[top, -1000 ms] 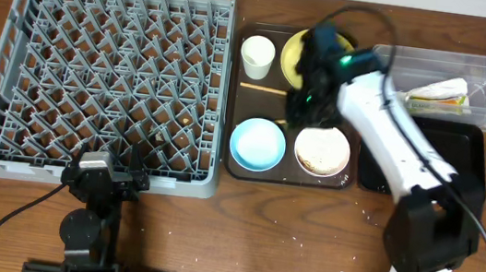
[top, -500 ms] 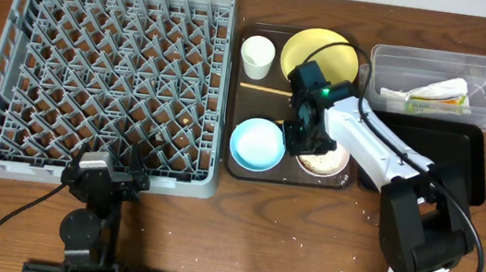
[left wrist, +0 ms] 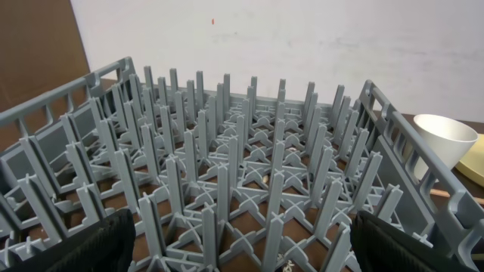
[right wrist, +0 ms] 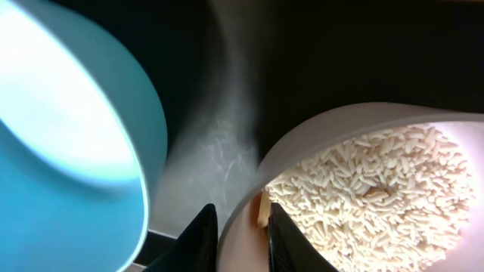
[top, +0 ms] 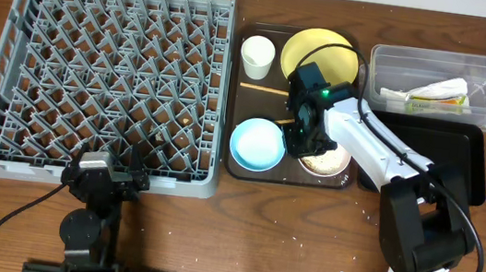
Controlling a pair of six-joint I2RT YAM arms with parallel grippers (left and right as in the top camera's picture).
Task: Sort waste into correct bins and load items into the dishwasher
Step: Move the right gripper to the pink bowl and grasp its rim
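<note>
My right gripper [top: 303, 143] [right wrist: 242, 236] is closing on the left rim of the white bowl [top: 325, 161] [right wrist: 340, 121], one finger inside and one outside. The bowl holds rice-like crumbs [right wrist: 370, 189]. The light blue bowl [top: 257, 144] [right wrist: 68, 151] sits just left of it. The yellow plate [top: 323, 51], small white cup [top: 257, 56] [left wrist: 446, 140] and a chopstick [top: 263, 88] lie further back. The snack wrapper [top: 436, 95] lies in the clear tub [top: 439, 56]. My left gripper [top: 106, 178] [left wrist: 249, 245] is open and empty at the near edge of the grey dish rack [top: 106, 82] [left wrist: 242, 166].
The dishes stand on a brown serving tray [top: 231, 107] between the rack and the bins. The black tray [top: 463, 163] lies in front of the clear tub, partly under my right arm. White crumbs [top: 365, 216] dot the table near its front right.
My right gripper came down from over the yellow plate to the white bowl's left rim, then barely moved. The left arm has not moved.
</note>
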